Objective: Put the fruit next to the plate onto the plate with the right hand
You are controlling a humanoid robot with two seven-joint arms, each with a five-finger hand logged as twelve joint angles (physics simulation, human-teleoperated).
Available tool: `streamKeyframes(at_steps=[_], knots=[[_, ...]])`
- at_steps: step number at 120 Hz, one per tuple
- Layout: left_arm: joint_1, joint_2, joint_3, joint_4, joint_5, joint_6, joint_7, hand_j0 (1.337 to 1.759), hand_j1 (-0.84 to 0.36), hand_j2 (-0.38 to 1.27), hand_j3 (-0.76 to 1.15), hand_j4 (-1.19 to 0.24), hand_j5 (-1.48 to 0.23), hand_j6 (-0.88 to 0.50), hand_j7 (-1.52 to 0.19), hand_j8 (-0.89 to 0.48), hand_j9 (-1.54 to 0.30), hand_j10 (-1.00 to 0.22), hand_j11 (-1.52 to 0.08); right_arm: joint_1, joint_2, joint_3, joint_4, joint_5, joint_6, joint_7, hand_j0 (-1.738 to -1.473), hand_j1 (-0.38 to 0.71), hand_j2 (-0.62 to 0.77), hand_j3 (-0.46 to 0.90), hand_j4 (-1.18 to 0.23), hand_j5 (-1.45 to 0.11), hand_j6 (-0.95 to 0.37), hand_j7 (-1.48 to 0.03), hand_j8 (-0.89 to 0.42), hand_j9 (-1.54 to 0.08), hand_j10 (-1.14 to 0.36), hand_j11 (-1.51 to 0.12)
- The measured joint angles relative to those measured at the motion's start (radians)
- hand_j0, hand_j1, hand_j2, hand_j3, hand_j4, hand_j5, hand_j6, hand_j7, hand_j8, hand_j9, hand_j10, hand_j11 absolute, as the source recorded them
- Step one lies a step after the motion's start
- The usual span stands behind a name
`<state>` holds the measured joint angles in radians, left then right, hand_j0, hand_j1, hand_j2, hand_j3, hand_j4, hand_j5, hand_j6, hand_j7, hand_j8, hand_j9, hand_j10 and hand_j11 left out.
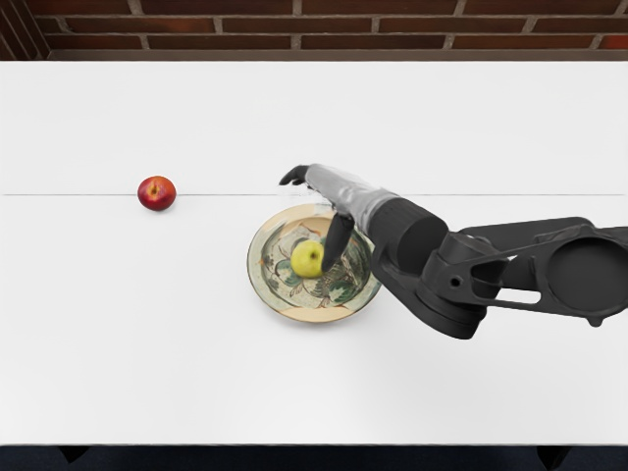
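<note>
A yellow-green apple [307, 259] lies on the patterned plate [270, 285], about at the plate's middle. My right hand [314, 214] hovers over the plate's far rim, its arm reaching in from the right edge. The fingers [292, 178] point away past the rim, and the dark thumb [337, 240] hangs down right beside the apple's right side. The hand is open and holds nothing. A red apple [156, 192] rests on the table far to the left of the plate.
The white table [147, 343] ends at a brick wall [314, 25] at the back. My right forearm and elbow [461, 280] cover the plate's right rim and the table beside it.
</note>
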<state>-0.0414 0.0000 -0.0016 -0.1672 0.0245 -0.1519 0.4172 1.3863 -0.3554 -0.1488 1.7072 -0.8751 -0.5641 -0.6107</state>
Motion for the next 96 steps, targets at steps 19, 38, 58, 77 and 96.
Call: streamKeyframes(at_steps=[19, 38, 58, 77, 96], knots=[[0.013, 0.000, -0.001, 0.000, 0.000, 0.000, 0.000, 1.658, 0.34, 0.00, 0.00, -0.01, -0.01, -0.01, -0.01, -0.01, -0.01, -0.01, -0.01, -0.057, 0.009, 0.123, 0.007, 0.019, 0.044, 0.000, -1.658, -0.26, 0.03, 0.00, -0.11, -0.16, -0.08, -0.15, -0.08, -0.16, -0.11, -0.16], [0.034, 0.000, -0.001, 0.000, 0.000, 0.000, 0.000, 1.658, 0.34, 0.00, 0.00, -0.01, -0.01, -0.01, -0.01, -0.01, -0.01, -0.01, -0.01, -0.242, 0.013, 0.546, 0.005, 0.348, 0.432, 0.000, -1.658, -0.31, 0.01, 0.00, -0.05, -0.07, -0.04, -0.07, -0.04, -0.07, -0.05, -0.07], [0.031, 0.000, 0.000, 0.000, 0.000, 0.000, 0.000, 1.658, 0.34, 0.00, 0.00, -0.01, -0.01, -0.01, -0.01, -0.01, -0.01, -0.01, -0.01, -0.460, -0.172, 0.920, -0.053, 0.866, 0.939, 0.000, -1.658, -0.33, 0.01, 0.00, -0.02, -0.03, -0.02, -0.03, -0.02, -0.03, -0.02, -0.03], [0.031, 0.000, 0.000, 0.000, 0.000, 0.000, 0.000, 1.658, 0.34, 0.00, 0.00, -0.01, -0.01, -0.01, -0.01, -0.01, -0.01, -0.01, -0.01, -0.591, -0.353, 0.970, -0.161, 1.139, 1.124, 0.000, -1.658, -0.34, 0.00, 0.00, -0.01, -0.01, -0.01, -0.01, -0.01, -0.01, -0.01, -0.01], [0.029, 0.000, 0.000, 0.000, 0.000, 0.000, 0.000, 1.658, 0.34, 0.00, 0.00, -0.01, -0.01, -0.01, -0.01, -0.01, -0.01, -0.01, -0.01, -0.640, -0.486, 0.943, -0.211, 1.219, 1.164, 0.000, -1.658, -0.35, 0.00, 0.00, 0.00, -0.01, 0.00, -0.01, 0.00, -0.01, 0.00, -0.01]])
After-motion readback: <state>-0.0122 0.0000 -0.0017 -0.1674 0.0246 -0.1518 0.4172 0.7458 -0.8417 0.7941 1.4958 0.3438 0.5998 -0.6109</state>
